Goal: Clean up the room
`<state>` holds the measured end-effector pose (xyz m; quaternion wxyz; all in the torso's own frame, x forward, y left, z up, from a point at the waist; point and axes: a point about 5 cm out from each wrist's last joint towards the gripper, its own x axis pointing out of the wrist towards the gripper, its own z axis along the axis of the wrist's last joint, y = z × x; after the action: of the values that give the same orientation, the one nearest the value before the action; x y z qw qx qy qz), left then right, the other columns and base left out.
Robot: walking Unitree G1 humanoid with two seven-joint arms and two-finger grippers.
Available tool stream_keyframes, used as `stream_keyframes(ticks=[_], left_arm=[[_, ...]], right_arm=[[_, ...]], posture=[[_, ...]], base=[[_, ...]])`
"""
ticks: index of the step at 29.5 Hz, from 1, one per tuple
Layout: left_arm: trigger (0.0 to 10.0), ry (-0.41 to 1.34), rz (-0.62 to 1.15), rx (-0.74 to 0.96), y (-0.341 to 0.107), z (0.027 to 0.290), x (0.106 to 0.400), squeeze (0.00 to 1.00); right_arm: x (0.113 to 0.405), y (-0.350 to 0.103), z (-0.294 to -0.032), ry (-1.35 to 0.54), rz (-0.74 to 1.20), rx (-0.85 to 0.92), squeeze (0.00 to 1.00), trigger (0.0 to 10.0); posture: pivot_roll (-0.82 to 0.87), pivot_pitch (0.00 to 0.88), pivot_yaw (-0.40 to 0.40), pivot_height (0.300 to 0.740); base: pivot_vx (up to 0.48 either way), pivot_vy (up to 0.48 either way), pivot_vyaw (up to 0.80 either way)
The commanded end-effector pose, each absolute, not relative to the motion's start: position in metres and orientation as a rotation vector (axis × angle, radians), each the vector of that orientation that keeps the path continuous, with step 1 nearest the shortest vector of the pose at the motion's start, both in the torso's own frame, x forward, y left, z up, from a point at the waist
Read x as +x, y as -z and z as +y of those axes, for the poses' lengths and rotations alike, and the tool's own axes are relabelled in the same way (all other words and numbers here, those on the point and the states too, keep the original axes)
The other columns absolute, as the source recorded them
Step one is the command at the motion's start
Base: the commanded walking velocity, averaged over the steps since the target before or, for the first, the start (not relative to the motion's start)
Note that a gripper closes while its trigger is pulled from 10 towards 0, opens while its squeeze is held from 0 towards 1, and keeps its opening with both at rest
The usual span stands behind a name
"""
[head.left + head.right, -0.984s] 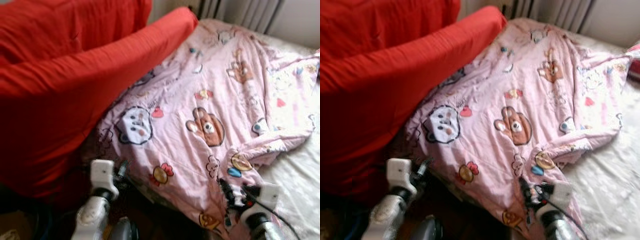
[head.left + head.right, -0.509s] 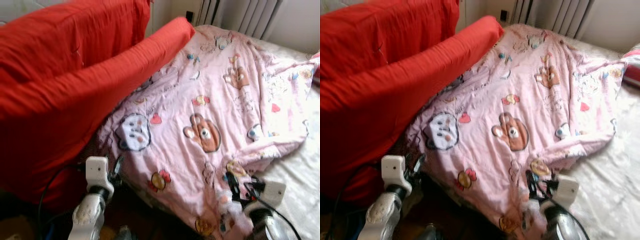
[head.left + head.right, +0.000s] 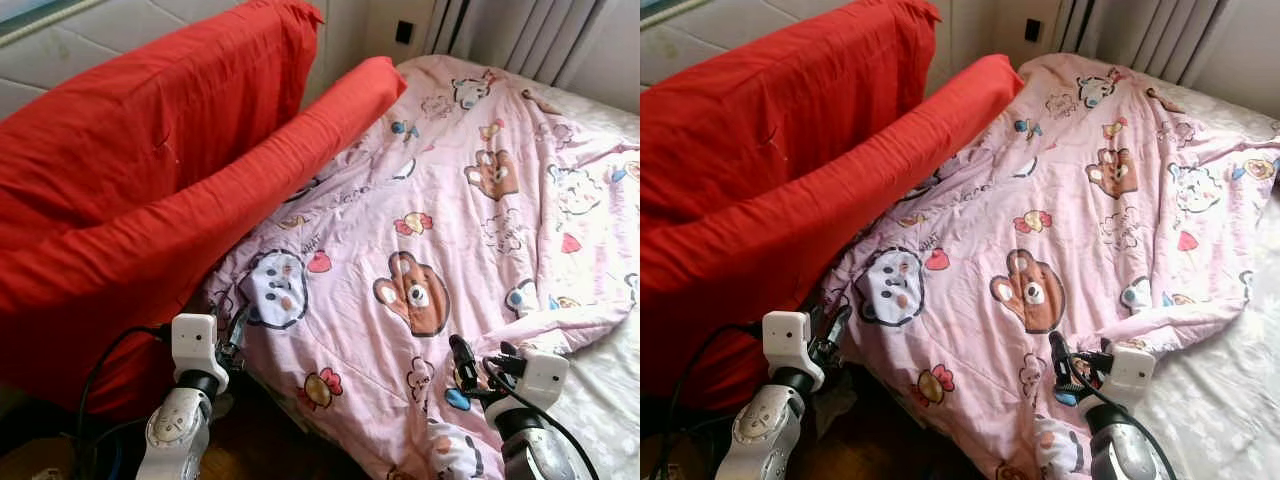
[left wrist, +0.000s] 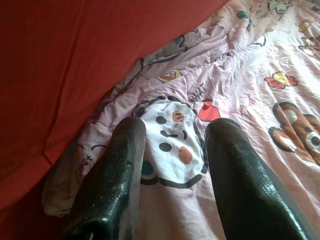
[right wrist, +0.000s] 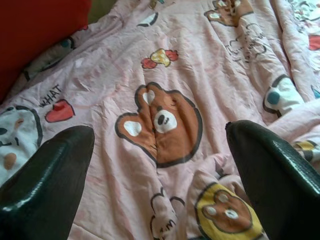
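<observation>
Left eye view: nearest, the left gripper (image 3: 236,338) hovers at the near left edge of the pink cartoon blanket (image 3: 450,230), jaws apart over a white cartoon face. To the right, the right gripper (image 3: 478,365) sits with fingers spread wide above the blanket's near rumpled fold. Beyond, the blanket spreads across the bed (image 3: 600,400), its left side tucked against two red cushions (image 3: 150,190). Curtains (image 3: 530,40) hang farthest back.

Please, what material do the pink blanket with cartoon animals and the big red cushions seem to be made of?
The pink cartoon-printed blanket looks like soft, thin quilted cotton or a similar woven fabric: matte, finely wrinkled, with stitched seam lines. The large red cushions seem covered in plain matte woven cloth, perhaps cotton, with small creases and no shine. The exact fibre cannot be told.
</observation>
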<state>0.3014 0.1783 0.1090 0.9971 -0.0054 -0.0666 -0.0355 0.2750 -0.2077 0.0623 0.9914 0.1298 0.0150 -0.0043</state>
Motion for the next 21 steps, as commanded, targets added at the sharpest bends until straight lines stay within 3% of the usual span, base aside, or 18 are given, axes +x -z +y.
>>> stream_keyframes(ticks=[1, 21], left_arm=[[10.0, 0.073, -0.111, -0.02, -0.104, 0.1775, 0.2978, 0.0], [10.0, 0.087, -0.118, -0.032, -0.1037, 0.1726, 0.2972, 0.0]], right_arm=[[0.2695, -0.0539, -0.2111, 0.031, 0.056, 0.26, 0.0, 10.0], [0.2704, -0.0493, -0.2061, 0.027, 0.053, 0.246, 0.0, 10.0]], posture=[[0.08, 0.255, -0.035, 0.74], [0.08, 0.215, -0.027, 0.74]], base=[[0.0, 0.0, 0.0], [0.0, 0.0, 0.0]])
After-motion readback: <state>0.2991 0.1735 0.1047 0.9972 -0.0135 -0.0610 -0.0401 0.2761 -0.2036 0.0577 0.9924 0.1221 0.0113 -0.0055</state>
